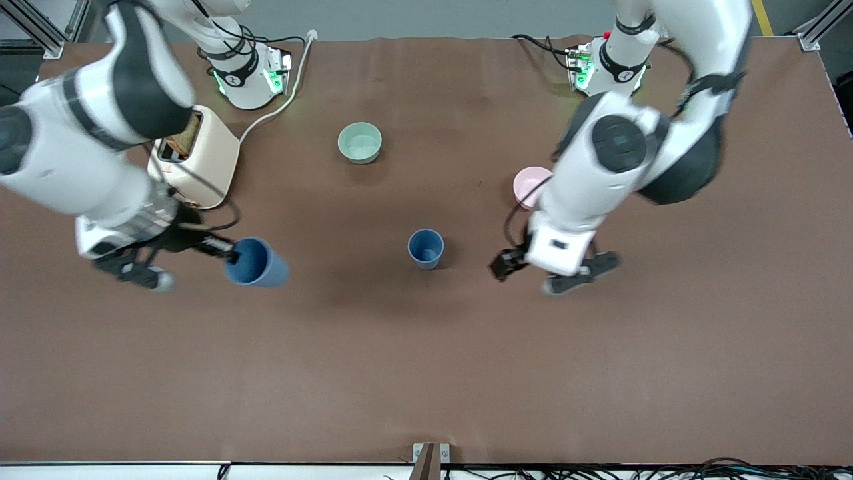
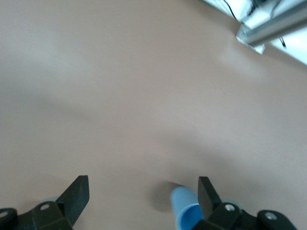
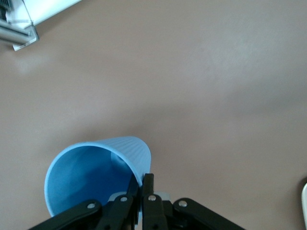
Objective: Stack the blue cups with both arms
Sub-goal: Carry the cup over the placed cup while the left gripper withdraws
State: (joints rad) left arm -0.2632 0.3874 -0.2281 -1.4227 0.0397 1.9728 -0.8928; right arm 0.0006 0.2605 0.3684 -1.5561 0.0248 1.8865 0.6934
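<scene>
Starting with the front view: the right gripper (image 1: 230,254) is clamped on the rim of one blue cup (image 1: 256,263), carried tilted above the brown surface (image 1: 426,373) toward the right arm's end, nearer to the camera than the cream toaster (image 1: 200,160). The second blue cup (image 1: 425,248) stands upright on the surface near mid-table, nearer to the camera than the pale green bowl (image 1: 360,142). The left gripper (image 1: 543,273) hangs high over the surface beside that standing cup, apart from it, its fingers spread and empty; the pink bowl (image 1: 530,185) shows partly under the left arm. No legible brand, label or writing is visible on any item. Left wrist view: both black fingertips (image 2: 76,194) stand wide apart with bare surface between them, and the standing cup (image 2: 184,211) appears close to one finger. Right wrist view: the fingers (image 3: 148,189) are pinched together on the wall of the held cup (image 3: 96,175), whose open mouth faces the camera.
</scene>
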